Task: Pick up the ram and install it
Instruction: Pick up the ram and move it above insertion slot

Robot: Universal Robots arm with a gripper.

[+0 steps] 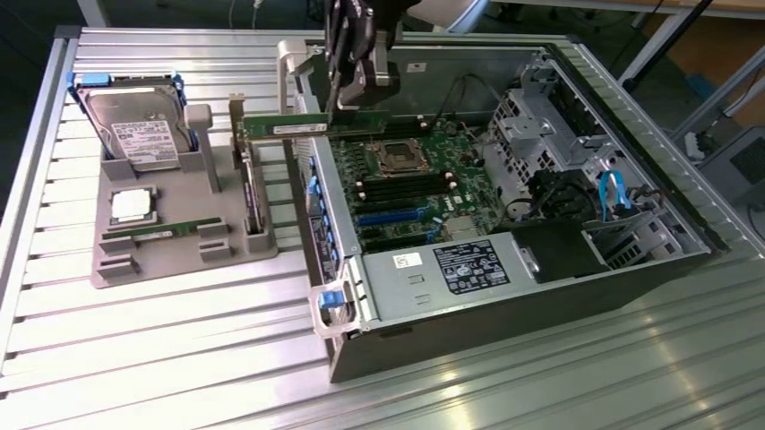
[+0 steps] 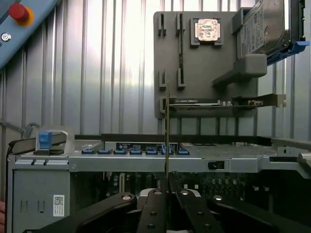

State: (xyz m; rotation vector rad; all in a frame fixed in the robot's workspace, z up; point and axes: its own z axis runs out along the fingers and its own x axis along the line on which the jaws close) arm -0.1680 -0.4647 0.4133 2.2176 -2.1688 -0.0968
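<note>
Ram (image 1: 285, 126) (one stick) clamped in gripper (image 2: 167, 184); one hard drive (image 1: 138, 125) well apart.

I see grey tray (image 1: 167, 264) w/ hard drive (image 1: 134, 125) propped up, CPU (image 1: 132, 204) flat in its pocket; open PC case (image 1: 502, 322) at the exterior view's right, PSU (image 1: 472, 264) inside.
</note>
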